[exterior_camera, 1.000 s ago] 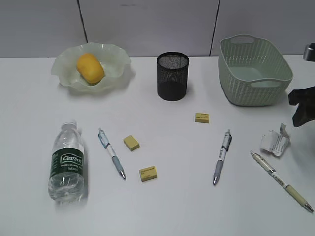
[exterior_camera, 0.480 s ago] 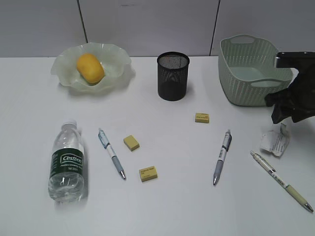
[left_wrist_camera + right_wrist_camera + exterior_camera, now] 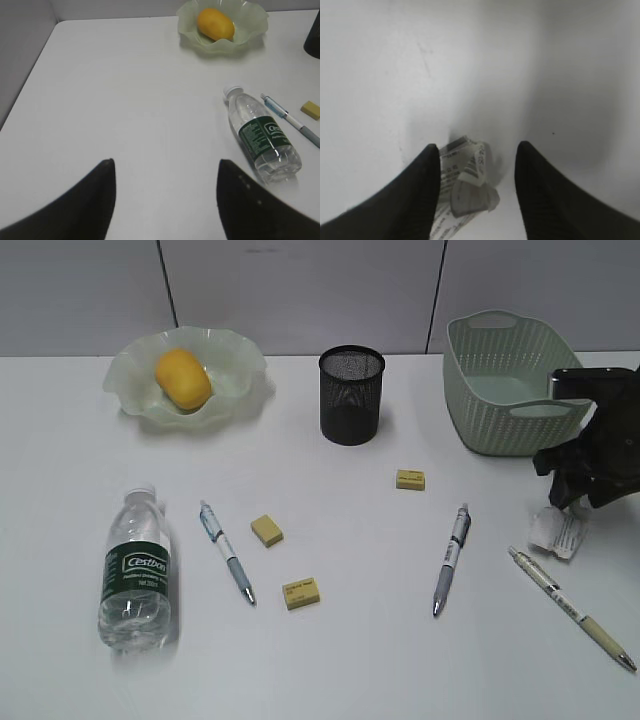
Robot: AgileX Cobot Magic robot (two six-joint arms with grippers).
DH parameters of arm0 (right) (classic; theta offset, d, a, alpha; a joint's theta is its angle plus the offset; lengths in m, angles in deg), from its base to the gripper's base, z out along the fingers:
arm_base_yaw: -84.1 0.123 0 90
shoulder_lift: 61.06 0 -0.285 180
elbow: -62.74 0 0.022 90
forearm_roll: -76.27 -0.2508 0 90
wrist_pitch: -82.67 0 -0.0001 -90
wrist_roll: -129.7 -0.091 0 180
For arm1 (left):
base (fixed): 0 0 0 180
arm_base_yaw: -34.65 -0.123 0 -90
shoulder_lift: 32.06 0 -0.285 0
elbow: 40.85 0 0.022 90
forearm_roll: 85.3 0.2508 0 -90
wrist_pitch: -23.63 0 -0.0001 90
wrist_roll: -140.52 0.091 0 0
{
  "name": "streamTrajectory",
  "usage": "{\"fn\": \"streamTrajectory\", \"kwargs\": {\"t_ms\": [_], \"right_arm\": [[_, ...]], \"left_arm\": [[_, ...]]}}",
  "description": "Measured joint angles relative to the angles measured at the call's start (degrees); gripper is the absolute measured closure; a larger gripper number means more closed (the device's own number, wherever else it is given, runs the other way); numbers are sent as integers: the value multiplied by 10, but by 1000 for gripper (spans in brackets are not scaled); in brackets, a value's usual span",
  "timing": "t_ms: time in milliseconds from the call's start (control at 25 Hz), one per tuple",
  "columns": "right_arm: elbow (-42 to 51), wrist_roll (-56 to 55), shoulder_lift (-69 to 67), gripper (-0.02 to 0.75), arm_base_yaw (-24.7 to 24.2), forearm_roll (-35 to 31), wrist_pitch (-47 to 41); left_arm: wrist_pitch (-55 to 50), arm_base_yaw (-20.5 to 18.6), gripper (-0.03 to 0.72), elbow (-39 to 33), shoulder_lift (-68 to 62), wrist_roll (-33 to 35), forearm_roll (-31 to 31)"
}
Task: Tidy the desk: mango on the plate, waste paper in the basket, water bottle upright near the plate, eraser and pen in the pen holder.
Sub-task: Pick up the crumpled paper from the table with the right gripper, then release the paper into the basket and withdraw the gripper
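The mango (image 3: 183, 378) lies on the ruffled green plate (image 3: 236, 358), also seen as mango (image 3: 215, 23) and plate (image 3: 252, 20). The water bottle (image 3: 136, 570) lies on its side at the left, bottle (image 3: 261, 135). Three yellow erasers (image 3: 266, 530) (image 3: 302, 592) (image 3: 410, 479) and three pens (image 3: 227, 552) (image 3: 451, 558) (image 3: 570, 607) lie loose on the desk. The black pen holder (image 3: 351, 395) stands at the back centre. My right gripper (image 3: 572, 492) hangs open directly over the waste paper (image 3: 558, 531), which lies between the fingers, waste paper (image 3: 465, 180), gripper (image 3: 477, 147). My left gripper (image 3: 165, 162) is open above bare desk.
The pale green basket (image 3: 470, 390) stands at the back right, just behind my right arm. One eraser (image 3: 310, 109) and a pen (image 3: 290, 119) lie right of the bottle. The desk's left edge meets a grey wall (image 3: 20, 60).
My right arm has swung in from the right edge and come down over the waste paper. The left gripper and the objects have not moved.
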Motion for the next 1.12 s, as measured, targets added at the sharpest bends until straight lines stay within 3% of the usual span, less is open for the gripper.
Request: {"fn": "streamTrajectory", "kwargs": {"t_ms": [160, 400, 1120], "right_arm": [[-2, 0, 0, 428, 0, 1, -2], [-4, 0, 0, 718, 0, 1, -35], [-21, 0, 170, 724, 0, -87, -151]], "left_arm": [[0, 0, 207, 0, 0, 0, 0], [0, 0, 207, 0, 0, 0, 0], [0, 0, 207, 0, 0, 0, 0]]}}
